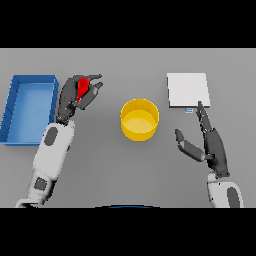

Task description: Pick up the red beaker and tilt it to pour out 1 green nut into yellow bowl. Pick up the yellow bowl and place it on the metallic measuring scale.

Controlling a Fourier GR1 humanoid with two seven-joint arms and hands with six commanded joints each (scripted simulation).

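One left hand [75, 95] clasps the red beaker [82, 88] beside the yellow bowl [140, 120]

Left hand [75, 95] curled round the red beaker [82, 87]; right hand [212, 142] straight-fingered, thumb spread.

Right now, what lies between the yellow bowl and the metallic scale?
Nothing: in the head view the grey table is bare between the yellow bowl and the metallic scale.
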